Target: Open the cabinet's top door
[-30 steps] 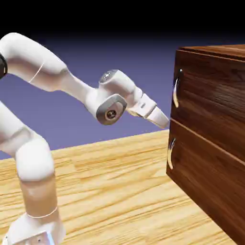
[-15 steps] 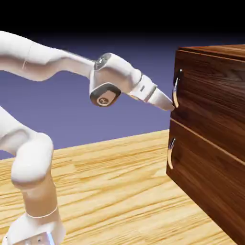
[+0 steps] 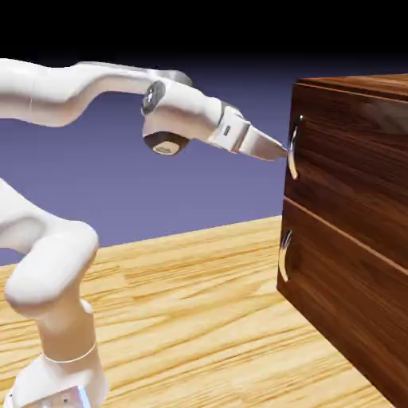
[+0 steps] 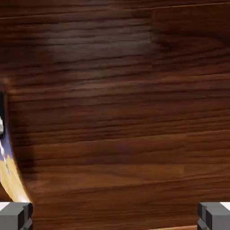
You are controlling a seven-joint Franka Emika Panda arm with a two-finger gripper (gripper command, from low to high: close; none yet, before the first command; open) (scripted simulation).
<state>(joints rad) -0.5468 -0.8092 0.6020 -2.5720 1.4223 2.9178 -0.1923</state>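
Observation:
The dark wood-grain cabinet (image 3: 348, 83) stands at the right of the exterior view. Its top door (image 3: 355, 171) is flush with the front, and a curved silver handle (image 3: 293, 148) runs along its left edge. My gripper (image 3: 280, 151) points right at that handle, its tips just short of it or touching it; I cannot tell which. In the hand view the door's wood (image 4: 121, 112) fills the picture. My gripper (image 4: 115, 218) is open, with its grey fingertips (image 4: 15, 216) far apart in the bottom corners and nothing between them. A shiny curved strip (image 4: 10, 168) shows at the left edge.
The matching lower panel (image 3: 343, 307) with its own silver handle (image 3: 284, 256) sits under the top door. The light wooden table (image 3: 191, 311) runs below the arm up to the cabinet's foot. My white arm (image 3: 56, 287) rises at the lower left.
My hand has risen from the seam between the two panels and moved right, up to the top door's handle. The cabinet has not moved.

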